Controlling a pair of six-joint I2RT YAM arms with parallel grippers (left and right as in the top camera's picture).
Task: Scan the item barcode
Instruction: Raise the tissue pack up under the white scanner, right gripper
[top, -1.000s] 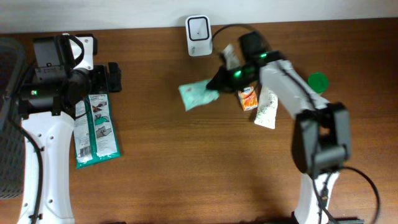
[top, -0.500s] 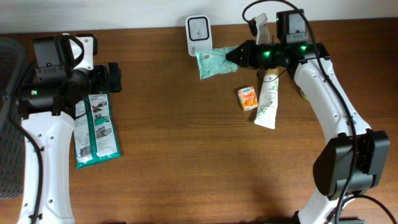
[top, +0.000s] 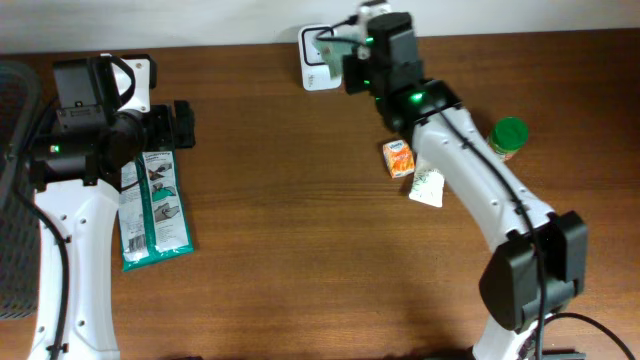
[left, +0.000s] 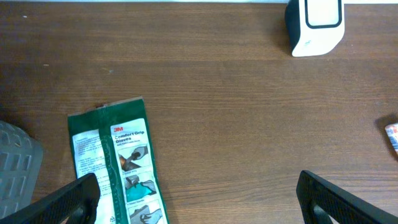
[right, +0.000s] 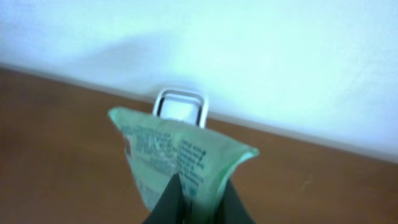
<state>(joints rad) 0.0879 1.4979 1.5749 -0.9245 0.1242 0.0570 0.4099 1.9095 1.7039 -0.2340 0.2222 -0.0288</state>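
— Overhead, the right arm (top: 470, 175) hides most of what it carries. Can you make out the item from up there?

— Barely. The right wrist view gives it plainly: a pale green pouch (right: 180, 162), printed side showing, is held up off the wood directly in front of the white scanner (top: 318, 44) at the back edge. The right gripper (right: 196, 194) has its jaws pressed tight on the pouch's lower edge.

— And the other side?

— The left gripper (left: 198, 198) is spread wide with nothing between its fingers (left: 69, 200), hanging over bare wood. Its own camera reads the print on the glove packet (left: 118, 168) lying flat below, which overhead is green-edged with white printed panels.

— What else is lying about?

— A grey basket (top: 15, 200) is at the far left edge. Near the right arm are a jar (top: 509, 135) with a green lid, a white tube (top: 427, 185) partly under the arm, and a small orange box (top: 398, 158) just beside the tube. Nothing stands between pouch and scanner.

— The room?

— A dark brown wooden table (top: 300, 260) stands against a plain white wall (right: 280, 56).
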